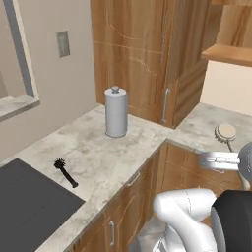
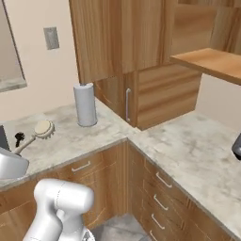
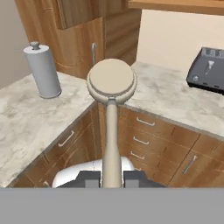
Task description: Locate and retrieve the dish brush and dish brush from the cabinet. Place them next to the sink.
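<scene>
My gripper (image 3: 111,179) is shut on the thin handle of the pale beige dish brush (image 3: 111,81), whose round head points away from the hand, held in the air off the counter corner. From the base views the held brush (image 1: 226,132) (image 2: 43,129) sticks out of the gripper (image 1: 231,156) (image 2: 16,153). The all-black dish brush (image 1: 65,172) (image 2: 19,138) lies on the marble counter right beside the dark grey sink (image 1: 29,202). The cabinet's doorless shelf ledge (image 1: 229,53) (image 2: 212,61) hangs high on the right.
A grey paper-towel roll (image 1: 116,112) (image 2: 85,104) (image 3: 42,70) stands on the counter near the tall cupboard (image 1: 133,54). A dark toaster (image 3: 208,70) sits on the right counter run. Drawer fronts (image 2: 160,197) line the corner below.
</scene>
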You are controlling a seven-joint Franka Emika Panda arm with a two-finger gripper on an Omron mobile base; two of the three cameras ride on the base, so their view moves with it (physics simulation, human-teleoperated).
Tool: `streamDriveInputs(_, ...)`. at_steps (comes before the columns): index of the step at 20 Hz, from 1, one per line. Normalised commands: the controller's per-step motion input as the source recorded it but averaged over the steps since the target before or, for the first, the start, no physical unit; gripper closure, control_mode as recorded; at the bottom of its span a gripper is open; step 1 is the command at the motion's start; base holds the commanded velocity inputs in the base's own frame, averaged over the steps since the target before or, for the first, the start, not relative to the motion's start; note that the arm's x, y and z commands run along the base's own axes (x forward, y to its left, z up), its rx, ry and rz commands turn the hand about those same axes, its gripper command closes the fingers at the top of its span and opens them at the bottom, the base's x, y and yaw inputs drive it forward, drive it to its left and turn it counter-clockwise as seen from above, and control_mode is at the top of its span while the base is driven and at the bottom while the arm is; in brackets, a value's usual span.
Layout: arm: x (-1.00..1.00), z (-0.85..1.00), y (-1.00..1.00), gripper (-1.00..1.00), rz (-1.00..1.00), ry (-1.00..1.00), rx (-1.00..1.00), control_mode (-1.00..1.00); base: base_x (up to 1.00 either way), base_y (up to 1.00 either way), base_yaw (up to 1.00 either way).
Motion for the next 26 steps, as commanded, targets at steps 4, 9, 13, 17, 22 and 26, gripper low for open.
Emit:
streamDriveInputs(4,0.0,0.0,0.0,1.0,0.0,0.0,0.0,1.0,-0.03,0.21,0.46)
streamDriveInputs(9,0.0,0.0,0.0,1.0,0.0,0.0,0.0,1.0,0.0,0.22,0.47)
streamDriveInputs(13,0.0,0.0,0.0,1.0,0.0,0.0,0.0,1.0,0.0,0.22,0.47)
streamDriveInputs(17,0.0,0.0,0.0,1.0,0.0,0.0,0.0,1.0,0.0,0.23,0.45)
streamDriveInputs(22,0.0,0.0,0.0,1.0,0.0,0.0,0.0,1.0,0.05,0.27,0.33)
streamDriveInputs(26,0.0,0.0,0.0,1.0,0.0,0.0,0.0,1.0,0.27,0.23,0.02)
